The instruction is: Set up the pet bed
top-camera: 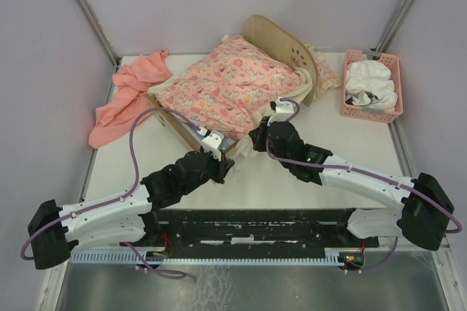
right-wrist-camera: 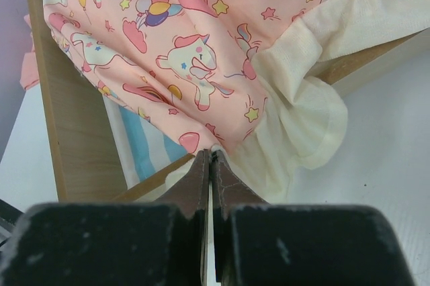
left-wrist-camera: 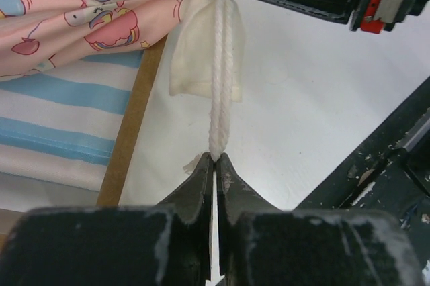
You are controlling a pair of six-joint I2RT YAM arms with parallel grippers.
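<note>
The pet bed (top-camera: 281,42) stands at the back centre, its wooden headboard to the right. A pink unicorn blanket (top-camera: 226,81) with cream trim (right-wrist-camera: 302,115) covers it. The blue-and-white striped base (left-wrist-camera: 60,115) and a wooden side rail (left-wrist-camera: 131,125) show at the near corner. My left gripper (left-wrist-camera: 216,157) is shut on a white cord (left-wrist-camera: 222,84) that hangs from the blanket's corner. My right gripper (right-wrist-camera: 213,155) is shut on the blanket's edge at that same near corner. In the top view both grippers, left (top-camera: 221,153) and right (top-camera: 257,136), meet at the bed's near end.
A salmon-pink cloth (top-camera: 128,96) lies crumpled at the back left, touching the bed's left end. A pink plastic basket (top-camera: 346,103) with white fabric inside stands at the back right. Grey walls close the table in on three sides.
</note>
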